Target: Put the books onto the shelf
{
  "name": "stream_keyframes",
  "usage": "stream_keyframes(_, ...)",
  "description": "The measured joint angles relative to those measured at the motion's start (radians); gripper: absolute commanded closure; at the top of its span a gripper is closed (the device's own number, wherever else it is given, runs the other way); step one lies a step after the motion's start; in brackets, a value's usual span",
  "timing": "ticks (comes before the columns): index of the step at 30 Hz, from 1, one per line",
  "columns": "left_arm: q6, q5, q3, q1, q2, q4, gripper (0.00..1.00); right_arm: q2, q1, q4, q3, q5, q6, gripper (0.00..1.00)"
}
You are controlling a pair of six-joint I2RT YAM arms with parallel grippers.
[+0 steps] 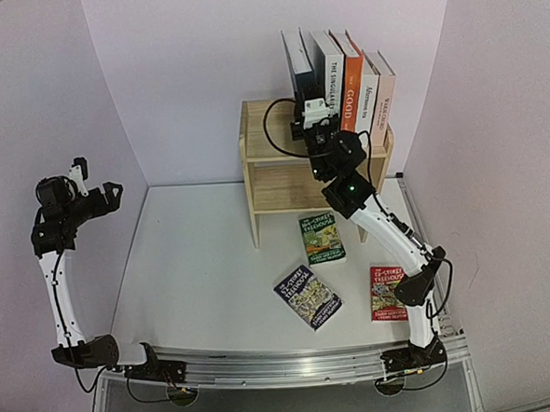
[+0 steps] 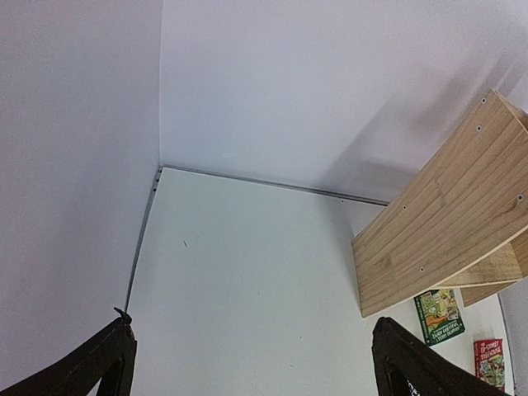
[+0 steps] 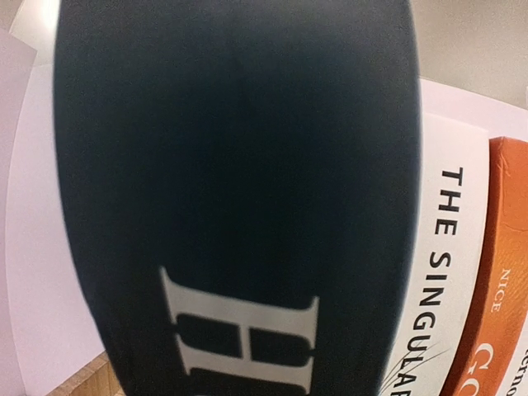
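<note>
5 books (image 1: 334, 72) stand upright in a row on top of the shelf (image 1: 270, 160). Leftmost is the dark blue book (image 1: 296, 60), its spine filling the right wrist view. The right gripper (image 1: 310, 110) sits at its base, jaws apparently narrowed onto it, probably steadying it upright. 3 Treehouse paperbacks (image 1: 322, 238) lie flat on the table (image 1: 204, 266), not yet shelved. The left gripper (image 1: 106, 193) hangs wide open, well apart.

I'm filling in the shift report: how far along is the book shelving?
Done: the white Singular book, the orange GOOD book and two more white books stand upright on top of the shelf. In hand: the right claw appears to grip the dark blue book at the row's left end. Left: the green paperback, dark paperback and red paperback lie flat on the table; the left claw hangs open, empty.
</note>
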Motion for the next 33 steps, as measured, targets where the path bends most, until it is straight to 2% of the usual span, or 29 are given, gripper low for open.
stream_keyframes(4, 0.0, 0.0, 0.0, -0.001, 0.0, 0.0, 0.0, 0.0, -0.001, 0.017, -0.001, 0.007, 0.01, 0.53)
stream_keyframes(7, 0.001, 0.0, -0.003, -0.002, 0.0, 0.0, 0.0, 0.0, -0.001, 0.035, -0.005, 0.008, 0.015, 0.49)
stream_keyframes(14, 0.014, 0.001, -0.019, -0.002, -0.001, -0.011, 0.0, -0.003, -0.001, 0.123, -0.058, 0.022, 0.013, 0.48)
stream_keyframes(26, 0.026, 0.029, -0.034, -0.004, -0.001, -0.018, 0.0, -0.118, 0.004, 0.289, -0.313, 0.031, 0.0, 0.49)
stream_keyframes(28, 0.026, 0.034, -0.033, -0.004, -0.001, -0.018, 0.0, -0.132, 0.007, 0.324, -0.326, 0.037, -0.01, 0.5)
stream_keyframes(33, 0.027, 0.049, -0.034, -0.004, -0.001, -0.018, 0.0, -0.142, 0.018, 0.385, -0.325, 0.056, -0.04, 0.69)
